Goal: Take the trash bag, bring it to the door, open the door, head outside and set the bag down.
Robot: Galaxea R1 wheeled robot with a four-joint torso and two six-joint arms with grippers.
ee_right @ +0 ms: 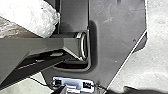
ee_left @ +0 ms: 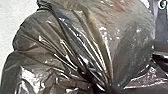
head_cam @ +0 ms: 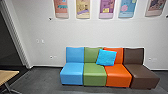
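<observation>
The trash bag [ee_left: 75,45] shows large in the left wrist view, dark, glossy and partly see-through, its creased film drawn together into a bunch of tight folds. How the jaws of the left gripper stand, spread or pressed together, cannot be told, nor can those of the right gripper. In the right wrist view there is a pale, crumpled-looking shape [ee_right: 32,17], too washed out to name, and a light floor [ee_right: 140,72].

In the head view, a row of four armless seats stands by a white wall [head_cam: 82,32], from the lower middle to the lower right of the frame: a blue seat [head_cam: 71,72], a green seat [head_cam: 94,72], an orange seat [head_cam: 118,72] and a brown seat [head_cam: 141,72]. A bright blue cushion [head_cam: 106,57] leans, tilted, across the backs of the green and orange ones. Colourful posters [head_cam: 107,8] hang along the top of the frame. At the lower left is the corner of a light wooden tabletop [head_cam: 7,75], above a dark grey floor [head_cam: 45,80].
</observation>
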